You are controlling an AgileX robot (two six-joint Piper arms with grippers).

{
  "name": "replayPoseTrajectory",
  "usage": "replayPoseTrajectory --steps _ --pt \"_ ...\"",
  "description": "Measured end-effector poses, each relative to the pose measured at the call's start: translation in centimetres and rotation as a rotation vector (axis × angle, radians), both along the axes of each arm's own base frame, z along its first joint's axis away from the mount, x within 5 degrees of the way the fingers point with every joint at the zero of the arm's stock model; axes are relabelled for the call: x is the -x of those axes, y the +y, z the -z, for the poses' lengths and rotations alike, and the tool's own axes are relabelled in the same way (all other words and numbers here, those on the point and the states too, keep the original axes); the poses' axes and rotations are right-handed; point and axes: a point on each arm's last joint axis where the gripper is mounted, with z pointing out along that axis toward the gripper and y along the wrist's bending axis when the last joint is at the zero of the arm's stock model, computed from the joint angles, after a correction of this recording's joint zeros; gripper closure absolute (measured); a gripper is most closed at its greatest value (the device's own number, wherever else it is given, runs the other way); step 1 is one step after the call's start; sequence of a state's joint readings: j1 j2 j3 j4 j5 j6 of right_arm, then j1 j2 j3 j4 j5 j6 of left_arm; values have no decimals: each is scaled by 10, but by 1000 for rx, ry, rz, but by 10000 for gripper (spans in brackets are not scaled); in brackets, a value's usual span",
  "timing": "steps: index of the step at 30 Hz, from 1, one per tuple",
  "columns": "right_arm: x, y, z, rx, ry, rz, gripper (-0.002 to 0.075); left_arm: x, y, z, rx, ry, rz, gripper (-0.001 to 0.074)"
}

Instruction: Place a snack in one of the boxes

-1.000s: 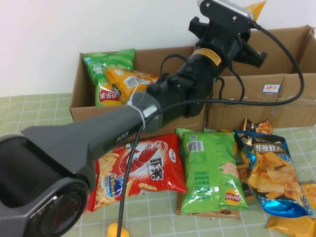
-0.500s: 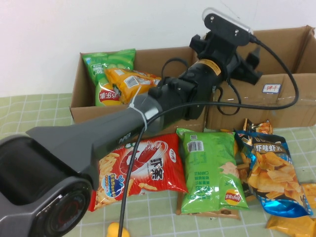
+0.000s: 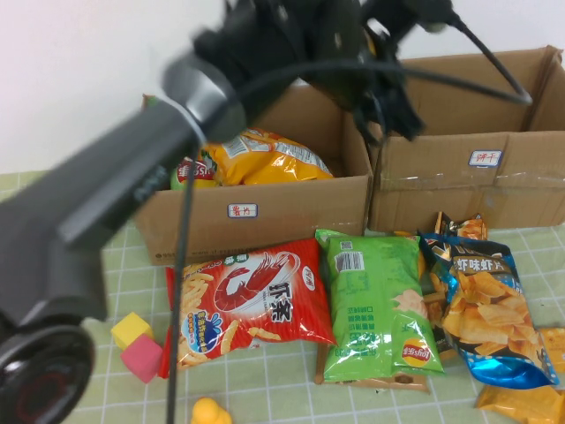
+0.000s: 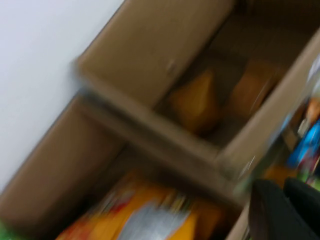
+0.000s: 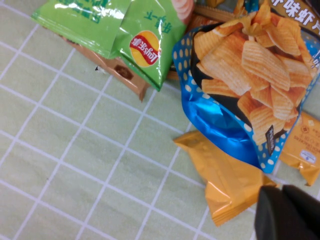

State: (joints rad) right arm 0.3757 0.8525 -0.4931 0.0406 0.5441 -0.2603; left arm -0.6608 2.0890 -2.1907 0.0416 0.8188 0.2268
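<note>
The snack, a puffy yellow-orange chip bag (image 3: 265,159) with a white panel, lies inside the brown box (image 3: 265,225) with the small red-lettered label. The bag also shows blurred in the left wrist view (image 4: 145,220). My left arm sweeps across the high view. My left gripper (image 3: 393,110) hangs above the wall between the two boxes, and in its wrist view (image 4: 285,186) its fingers are together with nothing between them. My right gripper (image 5: 287,192) is shut and empty, low over the checked cloth beside a small orange packet (image 5: 225,185).
The larger taped box (image 3: 459,190) stands at the right. In front of the boxes lie a red chip bag (image 3: 247,305), a green bag (image 3: 375,300) and a blue-and-orange bag (image 3: 481,300). Yellow (image 3: 131,329) and pink (image 3: 141,358) blocks sit front left.
My left arm has swung up and back fast and is blurred. It has uncovered the labelled box's front, the blocks and more of the yellow-orange bag. The bags on the cloth have not moved.
</note>
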Motion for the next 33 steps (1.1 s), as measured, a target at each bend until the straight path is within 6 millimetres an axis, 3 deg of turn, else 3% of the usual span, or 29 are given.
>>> replayPoseTrajectory --steps 7,12,18,25,33 --pt "1 1 0 -17 9 5 728 25 47 -47 -248 -13 -137 731" --pt "1 1 0 -15 15 5 728 45 77 -79 -319 -45 -255 735" --pt "1 1 0 -16 15 5 718 76 102 -122 -239 -107 -288 735" --pt "2 3 0 -55 30 17 617 119 130 -165 -112 -160 -278 735" --pt "2 6 -1 -114 45 34 622 172 171 -209 6 -267 -288 736"
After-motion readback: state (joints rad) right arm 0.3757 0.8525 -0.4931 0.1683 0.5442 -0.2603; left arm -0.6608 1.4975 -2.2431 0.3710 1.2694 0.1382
